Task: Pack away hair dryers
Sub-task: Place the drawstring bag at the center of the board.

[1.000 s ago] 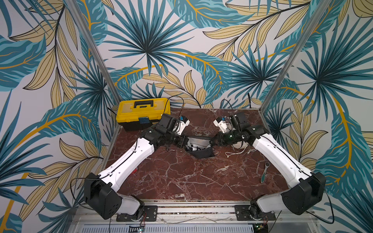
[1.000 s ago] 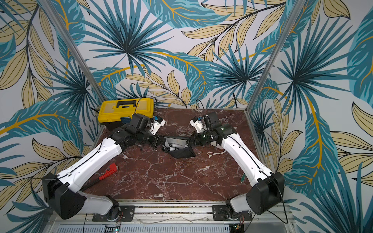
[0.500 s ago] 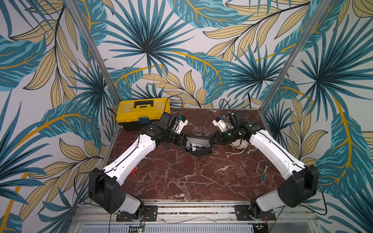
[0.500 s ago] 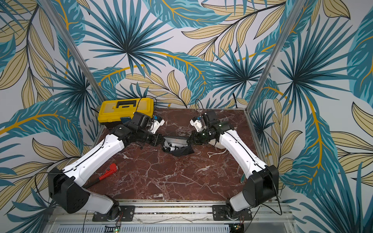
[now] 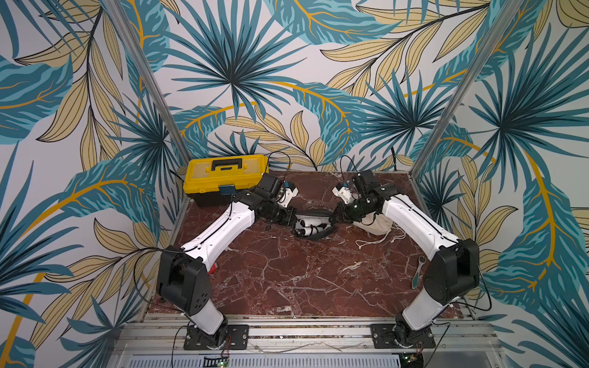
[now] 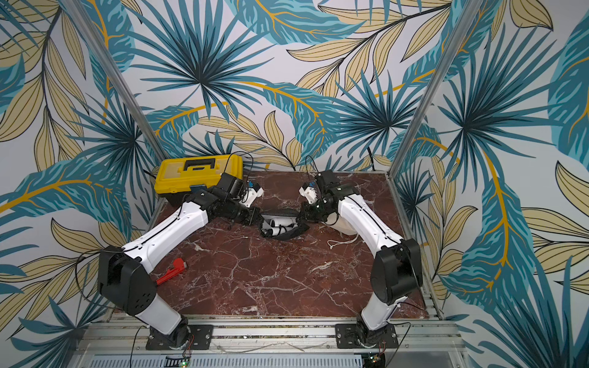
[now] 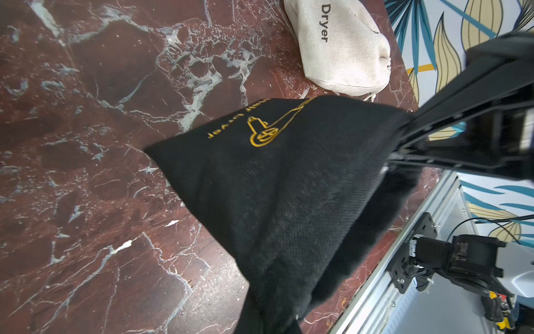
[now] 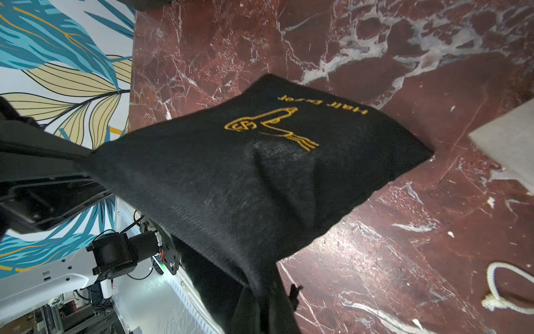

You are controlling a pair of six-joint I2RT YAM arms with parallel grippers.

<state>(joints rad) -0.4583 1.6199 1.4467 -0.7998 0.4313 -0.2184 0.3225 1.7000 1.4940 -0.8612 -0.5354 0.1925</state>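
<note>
I have both arms on the black bag [image 5: 314, 235]. The left gripper [image 5: 291, 220] is closed tight on one side of its mouth and the right gripper [image 5: 334, 218] is closed tight on the opposite side, so the cloth hangs stretched between them. The white hair dryer [image 5: 310, 223] sits inside, and in both top views its barrel and part of its black cord show through the open mouth. I can't see the pink dryer anywhere. The beige bag [image 5: 374, 224] beside my right arm looks bulky, but I can't tell what it holds.

My main worry is grip. Each jaw pinches only a thin fold of fabric, and if I pull the arms apart or lift too fast, one fold could slip out — the bag would drop on that side and tip the dryer onto the marble table [image 5: 287, 280].

The cord is the next risk. Any loop lying over the rim would get caught when the mouth is drawn closed, and the bag wouldn't shut.

From the wrist views the bag's bottom hangs low, and I can't tell whether it clears the table, so dragging it sideways might snag it.

The beige bag's drawstring [image 5: 379, 242] lies loose near my right arm, where a careless sweep could hook it.
</note>
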